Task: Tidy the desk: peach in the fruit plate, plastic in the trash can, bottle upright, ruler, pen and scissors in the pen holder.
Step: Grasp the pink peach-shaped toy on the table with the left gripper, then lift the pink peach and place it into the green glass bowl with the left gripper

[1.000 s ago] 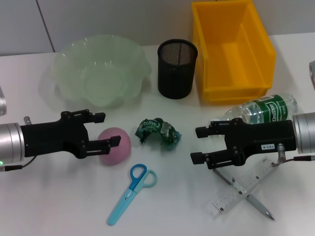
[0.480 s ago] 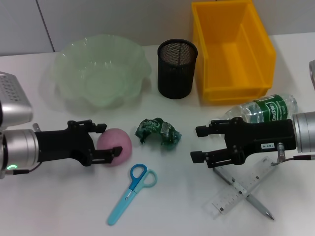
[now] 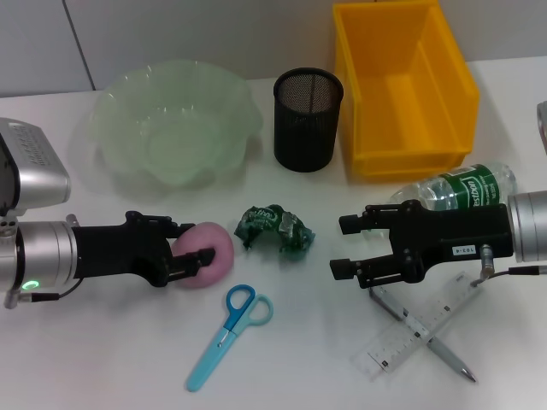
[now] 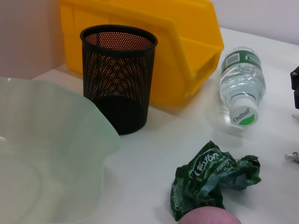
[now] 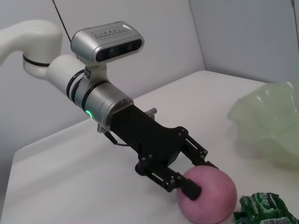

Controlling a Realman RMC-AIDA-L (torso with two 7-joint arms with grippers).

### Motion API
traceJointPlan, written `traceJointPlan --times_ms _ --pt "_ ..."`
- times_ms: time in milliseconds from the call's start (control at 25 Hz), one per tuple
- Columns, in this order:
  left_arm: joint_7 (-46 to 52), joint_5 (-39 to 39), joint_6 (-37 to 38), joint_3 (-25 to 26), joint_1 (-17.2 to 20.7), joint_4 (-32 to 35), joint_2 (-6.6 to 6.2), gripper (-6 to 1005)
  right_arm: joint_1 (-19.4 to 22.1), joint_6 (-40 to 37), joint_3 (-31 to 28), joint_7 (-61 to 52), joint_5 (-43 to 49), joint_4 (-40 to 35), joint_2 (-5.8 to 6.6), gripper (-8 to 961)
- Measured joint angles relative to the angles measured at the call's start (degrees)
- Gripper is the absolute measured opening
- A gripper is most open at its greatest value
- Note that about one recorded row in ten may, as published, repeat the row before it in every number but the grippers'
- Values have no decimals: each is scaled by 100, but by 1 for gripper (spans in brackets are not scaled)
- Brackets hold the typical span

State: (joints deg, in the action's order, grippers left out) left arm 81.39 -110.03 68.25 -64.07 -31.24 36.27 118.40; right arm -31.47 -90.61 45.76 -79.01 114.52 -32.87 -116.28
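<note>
Two grippers are over the desk (image 3: 102,359). My left gripper (image 3: 190,243) lies low with its fingers spread on either side of the pink peach (image 3: 208,254), one finger (image 3: 195,257) against its near side and the other at its far side; I cannot tell whether they are pressing it. The peach sits on the desk, between the plate (image 3: 175,121) and the scissors (image 3: 226,335), just beside the crumpled green plastic (image 3: 275,228). My right gripper (image 3: 346,247) hangs parted and holds nothing, right of the plastic and above the crossed ruler (image 3: 419,331) and pen (image 3: 432,346). The bottle (image 3: 453,190) lies on its side behind that gripper, in front of the yellow bin (image 3: 402,85). The black mesh holder (image 3: 308,118) stands upright between the plate and the bin. The scissors lie flat on the desk near its front edge, blue handles toward the peach. From my right wrist, the left gripper's fingers sit at the peach's sides.
</note>
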Motion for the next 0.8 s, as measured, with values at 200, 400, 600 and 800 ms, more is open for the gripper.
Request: traceJointPlan --times_ms 200,400,600,800 --pt "54 -10 93 0 -5 46 -2 447 1 14 -6 2 0 0 0 811" --pt "82 303 1048 322 59 488 -8 374 6 67 -6 4 0 0 0 810" --pt "-100 1264 1229 960 19 596 -16 305 10 70 -7 7 -2 0 0 808" --pt "-837 2098 -165 1090 -185 108 27 246 -2 72 -5 13 -14 0 -6 806"
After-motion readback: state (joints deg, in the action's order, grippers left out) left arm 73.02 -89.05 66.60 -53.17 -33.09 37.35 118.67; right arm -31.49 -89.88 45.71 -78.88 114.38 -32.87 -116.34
